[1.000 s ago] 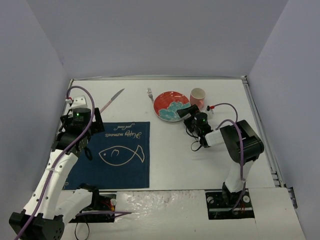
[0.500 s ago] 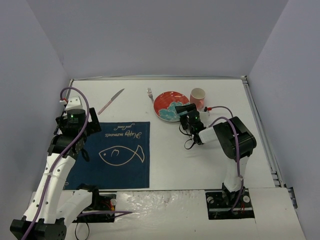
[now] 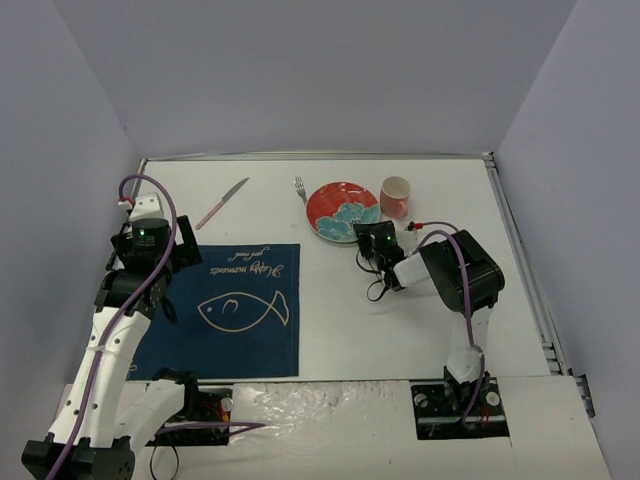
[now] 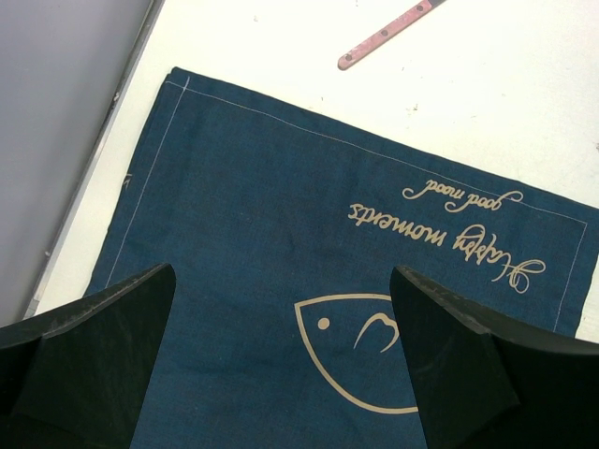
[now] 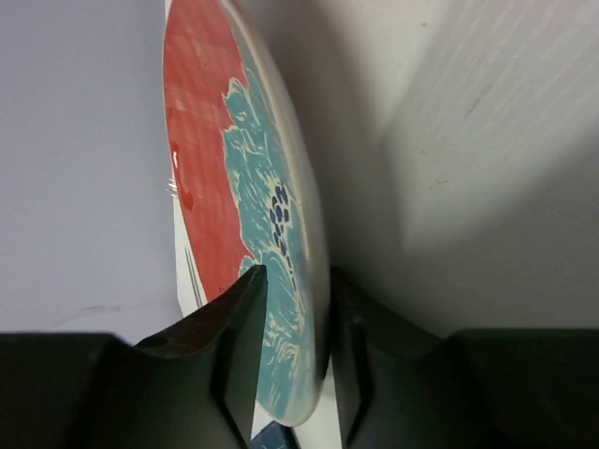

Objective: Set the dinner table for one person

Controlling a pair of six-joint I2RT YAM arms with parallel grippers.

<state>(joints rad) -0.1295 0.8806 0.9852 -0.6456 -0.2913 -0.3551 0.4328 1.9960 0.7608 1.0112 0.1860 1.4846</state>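
The right gripper [image 3: 366,232] is pinching the near rim of a round ceramic plate [image 3: 340,208] painted red with a teal and white pattern; in the right wrist view one finger [image 5: 245,318] lies over the painted face and the other against the underside, with the rim between them. That plate sits near the far edge of the dinner table [image 3: 400,320], a large flat matte white rectangular top that fills the floor of the walled cell and carries everything here. Just to the right of the plate, near the same far edge, stands a small pink cup [image 3: 396,195]. Just to the plate's left, partly under it, lies a small metal fork [image 3: 300,188]. Further left, toward the far left corner, a knife [image 3: 222,203] with a pink handle lies on a diagonal. The left gripper [image 4: 283,273] hangs with its fingers spread wide and nothing between them, above the far left part of a navy cloth placemat [image 3: 235,310] with a pale fish outline and script. The placemat lies flat on the left half of the table, reaching toward the near edge.
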